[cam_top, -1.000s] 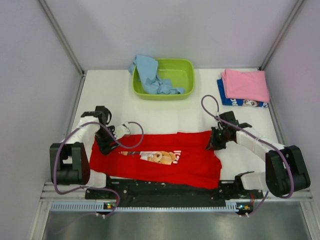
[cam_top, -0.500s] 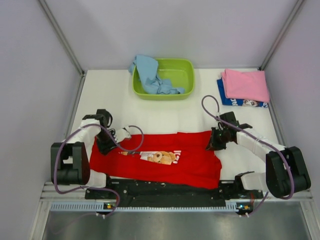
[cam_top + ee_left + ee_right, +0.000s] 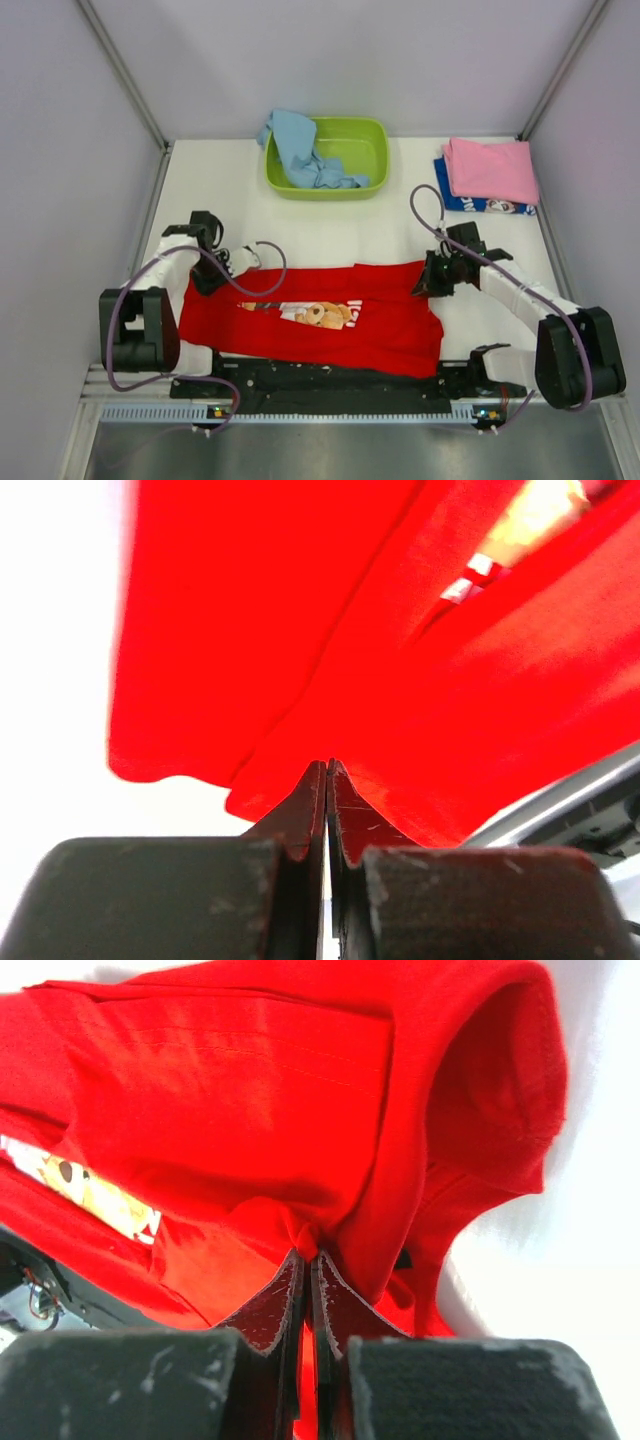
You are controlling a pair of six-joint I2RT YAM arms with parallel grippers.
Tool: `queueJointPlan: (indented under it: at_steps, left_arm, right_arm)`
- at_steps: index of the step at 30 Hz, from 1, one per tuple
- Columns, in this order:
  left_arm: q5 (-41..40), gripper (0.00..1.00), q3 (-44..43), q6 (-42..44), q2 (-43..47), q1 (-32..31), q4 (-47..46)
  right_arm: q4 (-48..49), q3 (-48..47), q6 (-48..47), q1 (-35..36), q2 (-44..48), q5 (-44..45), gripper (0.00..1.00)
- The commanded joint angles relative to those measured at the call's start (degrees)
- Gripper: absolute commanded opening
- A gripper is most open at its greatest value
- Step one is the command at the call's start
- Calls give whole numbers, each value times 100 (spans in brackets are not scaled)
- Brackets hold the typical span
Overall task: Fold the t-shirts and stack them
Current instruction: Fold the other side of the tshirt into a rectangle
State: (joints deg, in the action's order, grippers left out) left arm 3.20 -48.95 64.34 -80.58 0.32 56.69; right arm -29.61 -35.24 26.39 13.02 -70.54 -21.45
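Observation:
The red t-shirt [image 3: 380, 325] lies spread across the near table, its teddy-bear print [image 3: 322, 314] facing up. My left gripper [image 3: 206, 283] is at the shirt's far left corner, and in the left wrist view [image 3: 327, 767] its jaws are pressed together on the red hem [image 3: 270, 790]. At the shirt's far right corner my right gripper [image 3: 428, 286] is shut, with a bunch of red cloth [image 3: 305, 1238] pinched at its tips [image 3: 308, 1254]. A light blue t-shirt [image 3: 297, 148] hangs over a basin's left rim. A folded pink t-shirt [image 3: 492, 168] lies on a dark blue one [image 3: 458, 199].
The lime green basin [image 3: 372, 140] stands at the back middle of the white table [image 3: 230, 190]. The pink and dark blue stack sits at the back right corner. Grey walls and metal frame posts enclose the table on three sides.
My left gripper has closed from open onto the red shirt's left corner. The right gripper, shut throughout, has shifted slightly back and to the right with the cloth.

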Motion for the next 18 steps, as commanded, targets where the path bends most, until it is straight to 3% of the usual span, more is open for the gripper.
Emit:
queueJointPlan:
  at_steps: [1, 7, 10, 11, 14, 16, 18]
  left_arm:
    - [-13, 0, -492, -351, 314, -5, -711]
    - [-22, 0, -747, -335, 332, -5, -967]
    - [644, 2, -958, 148, 61, -5, 373]
    - [812, 9, -933, 115, -27, -179, 613]
    - [832, 42, -459, -52, -64, -365, 433]
    - [778, 55, -247, -114, -107, -436, 160]
    - [857, 59, -308, -158, -308, -436, 150]
  right_arm:
    - [69, -149, -178, -53, 269, -473, 0]
    - [-413, -763, -371, -45, 568, -457, 0]
    - [-599, -940, -398, -45, 542, -474, 0]
    - [-599, -906, -407, -45, 524, -491, 0]
    - [-590, -774, -424, -53, 445, -448, 0]
    - [-590, -738, -451, -45, 384, -439, 0]
    - [-599, -730, -512, -45, 357, -421, 0]
